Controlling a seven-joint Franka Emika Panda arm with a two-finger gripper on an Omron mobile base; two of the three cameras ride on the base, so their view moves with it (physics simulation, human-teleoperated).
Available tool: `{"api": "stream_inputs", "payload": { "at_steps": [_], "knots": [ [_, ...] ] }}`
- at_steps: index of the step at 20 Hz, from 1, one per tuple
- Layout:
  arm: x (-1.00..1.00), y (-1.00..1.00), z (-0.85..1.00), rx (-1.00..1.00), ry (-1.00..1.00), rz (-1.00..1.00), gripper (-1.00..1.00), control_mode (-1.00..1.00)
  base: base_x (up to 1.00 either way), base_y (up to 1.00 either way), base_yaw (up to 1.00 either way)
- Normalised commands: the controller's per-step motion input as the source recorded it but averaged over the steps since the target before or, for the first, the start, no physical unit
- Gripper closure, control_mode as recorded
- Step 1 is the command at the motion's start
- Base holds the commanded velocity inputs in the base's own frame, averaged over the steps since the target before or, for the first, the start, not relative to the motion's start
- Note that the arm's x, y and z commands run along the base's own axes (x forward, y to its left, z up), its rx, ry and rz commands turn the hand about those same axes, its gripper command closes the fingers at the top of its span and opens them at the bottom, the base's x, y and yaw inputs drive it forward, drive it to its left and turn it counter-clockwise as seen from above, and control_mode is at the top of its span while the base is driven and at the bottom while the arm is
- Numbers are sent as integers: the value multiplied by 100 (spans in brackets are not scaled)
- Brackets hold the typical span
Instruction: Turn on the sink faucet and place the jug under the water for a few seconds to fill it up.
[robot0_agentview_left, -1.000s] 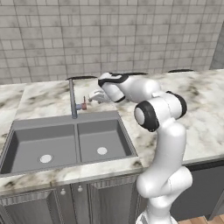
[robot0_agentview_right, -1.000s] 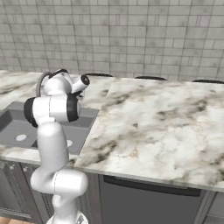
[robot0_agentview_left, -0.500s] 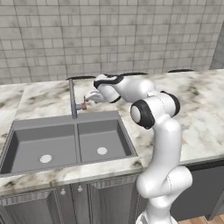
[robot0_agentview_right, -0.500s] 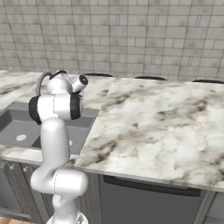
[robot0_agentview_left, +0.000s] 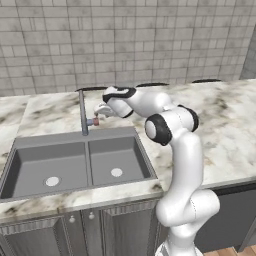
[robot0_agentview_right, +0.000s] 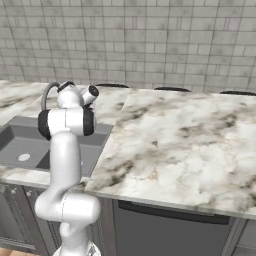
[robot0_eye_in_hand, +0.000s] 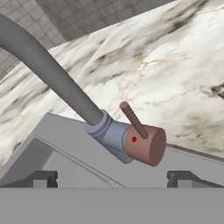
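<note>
The sink faucet (robot0_agentview_left: 82, 112) is a thin grey gooseneck behind the two-basin sink (robot0_agentview_left: 30, 167). Its small side lever (robot0_agentview_left: 94, 121) points up. My gripper (robot0_agentview_left: 98, 111) hovers just above and to the right of that lever, open and holding nothing. In the hand view the faucet pipe (robot0_eye_in_hand: 48, 70) slants down to a reddish-brown knob with a stick lever (robot0_eye_in_hand: 133, 119), which sits centred ahead of my gripper (robot0_eye_in_hand: 112, 179), beyond its tips. The fingertips (robot0_eye_in_hand: 43, 178) stand wide apart. The faucet arc (robot0_agentview_right: 47, 95) rises beside my arm. The jug and the water are out of view.
Marble counter (robot0_agentview_left: 225, 125) stretches right of the sink, with a grey tiled wall (robot0_agentview_left: 150, 40) close behind. Dark round shapes (robot0_agentview_left: 152, 85) lie at the counter's back edge. Cabinet doors (robot0_agentview_left: 80, 235) and a dark appliance front (robot0_agentview_right: 165, 225) sit below.
My hand has slid left along the counter's back toward the faucet lever, and the elbow has followed. The jaws have stayed wide.
</note>
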Motion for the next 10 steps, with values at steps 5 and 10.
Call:
{"api": "stream_inputs", "payload": {
  "at_steps": [5, 10],
  "knots": [
    [25, 0, -11, 0, 0, -3, -100, -100, 0, 0, 0],
    [21, 0, -11, 0, 0, -4, -100, -100, 0, 0, 0]
  ]
}}
